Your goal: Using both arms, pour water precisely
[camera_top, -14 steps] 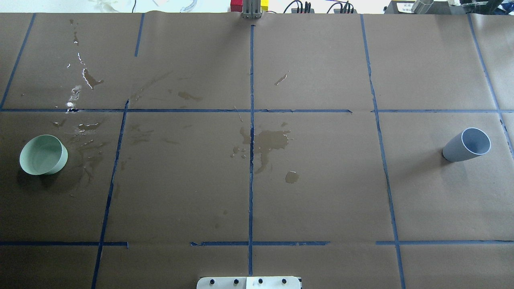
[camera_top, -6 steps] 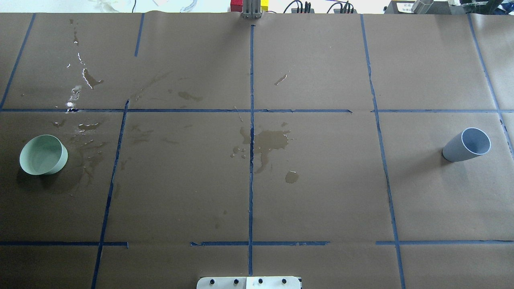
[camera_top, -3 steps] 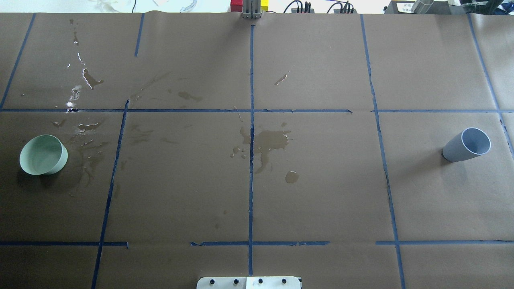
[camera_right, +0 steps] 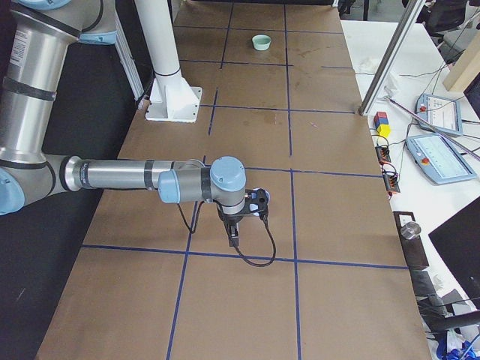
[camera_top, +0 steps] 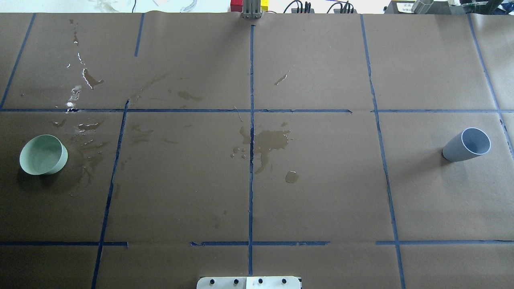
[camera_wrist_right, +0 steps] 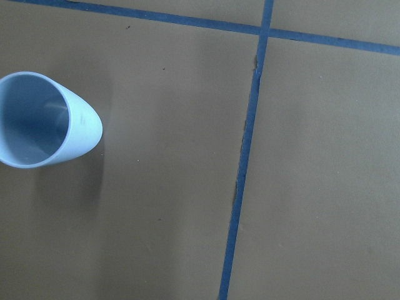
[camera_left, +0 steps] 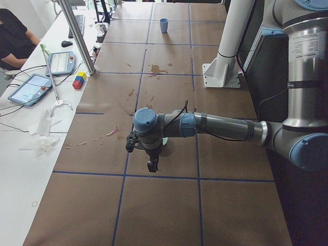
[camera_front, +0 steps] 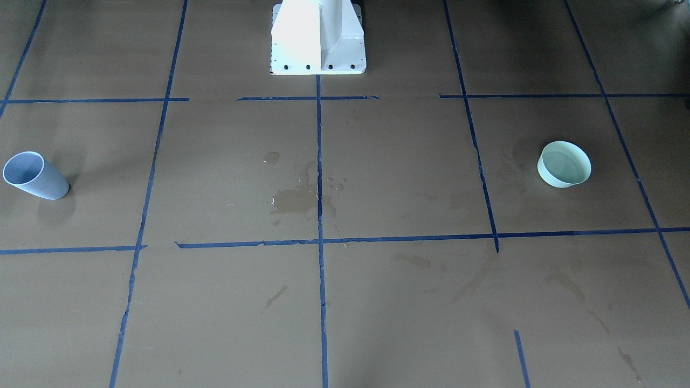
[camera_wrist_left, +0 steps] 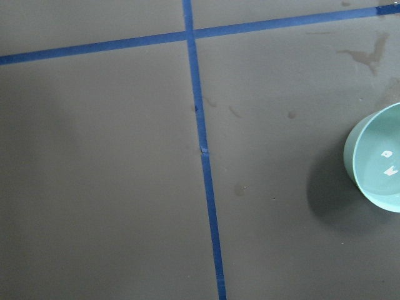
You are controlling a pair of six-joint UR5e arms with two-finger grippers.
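A pale green bowl (camera_top: 43,154) stands at the table's left, and the left wrist view (camera_wrist_left: 378,165) shows two glints on the water inside it. A grey-blue cup (camera_top: 468,144) stands at the far right, its inside in the right wrist view (camera_wrist_right: 37,119). Spilled water (camera_top: 271,142) lies in puddles at the table's middle. My left gripper (camera_left: 152,165) hangs over the table beside the bowl. My right gripper (camera_right: 234,240) hangs beside the cup. Both show only in the side views, and they are open.
Wet streaks (camera_top: 86,78) run behind and beside the bowl. Blue tape lines (camera_top: 251,120) cross the brown paper. The white pedestal (camera_front: 318,37) stands at the robot's edge. Tablets and coloured blocks (camera_left: 78,81) lie on the operators' bench, where a person (camera_left: 13,38) sits.
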